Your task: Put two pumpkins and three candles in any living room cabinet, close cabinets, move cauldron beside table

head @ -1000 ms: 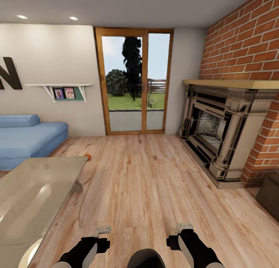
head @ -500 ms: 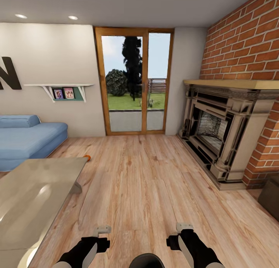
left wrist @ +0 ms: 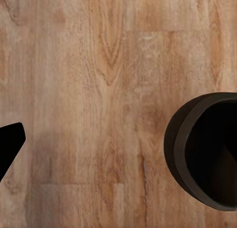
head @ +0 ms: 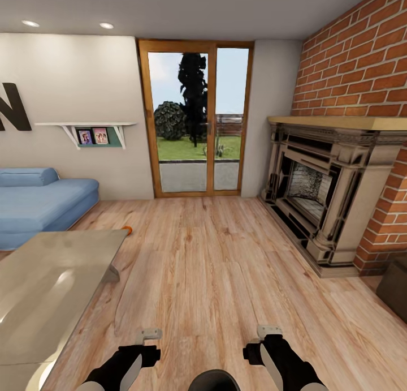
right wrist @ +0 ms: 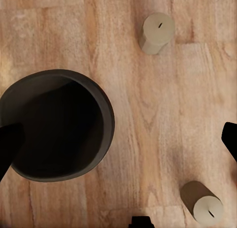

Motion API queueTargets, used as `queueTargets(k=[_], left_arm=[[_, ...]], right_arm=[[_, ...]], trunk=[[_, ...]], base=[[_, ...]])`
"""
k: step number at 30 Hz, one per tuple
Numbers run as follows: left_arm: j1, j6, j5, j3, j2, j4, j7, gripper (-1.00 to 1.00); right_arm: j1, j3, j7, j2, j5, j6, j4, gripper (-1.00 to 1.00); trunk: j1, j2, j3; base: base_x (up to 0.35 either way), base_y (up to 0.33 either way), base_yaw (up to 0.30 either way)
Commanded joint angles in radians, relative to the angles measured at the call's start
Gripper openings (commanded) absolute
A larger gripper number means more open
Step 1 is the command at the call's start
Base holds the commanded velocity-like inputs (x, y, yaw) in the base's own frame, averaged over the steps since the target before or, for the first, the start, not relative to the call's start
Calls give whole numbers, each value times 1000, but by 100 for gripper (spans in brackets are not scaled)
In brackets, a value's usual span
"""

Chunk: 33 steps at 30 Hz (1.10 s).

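Between both arms' fingers (head: 151, 335), seemingly, sits the cauldron (head: 210, 381).

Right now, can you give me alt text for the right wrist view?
Looking down at the wood floor: the black cauldron stands open-mouthed, with two beige candles upright on the floor apart from it.

A home living room. Shown by a blue sofa (head: 39, 201) against a pale wall, a white wall shelf (head: 85, 132) with small framed photos, and a glass-topped table (head: 51, 292) on plank wood flooring (head: 215, 266). Further marked by a beige stone fireplace (head: 322, 198) set into a red brick wall (head: 362, 68), a wood-framed glass door (head: 195, 119) opening onto lawn and shrubs, and recessed ceiling lights (head: 106, 26).
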Motion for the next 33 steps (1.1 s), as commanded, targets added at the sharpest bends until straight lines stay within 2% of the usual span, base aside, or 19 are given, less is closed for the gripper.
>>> queueTargets(k=[1,18,22,33], left_arm=[[0,5,6,-1,0,-2,4,100],[0,2,4,-1,-1,2,3,100],[0,2,4,-1,-1,2,3,100],[0,1,4,-1,-1,2,3,100]], right_arm=[[0,-1,-3,0,0,5,-2,100],[0,-1,0,0,-2,2,-3,100],[0,0,-1,0,1,-30,-3,100],[0,7,-2,2,7,-44,-3,100]], trunk=[[0,-1,-1],[61,-113,-51],[77,-141,-64],[119,-218,-98]], base=[[0,0,0],[0,0,0],[0,0,0],[0,0,0]])
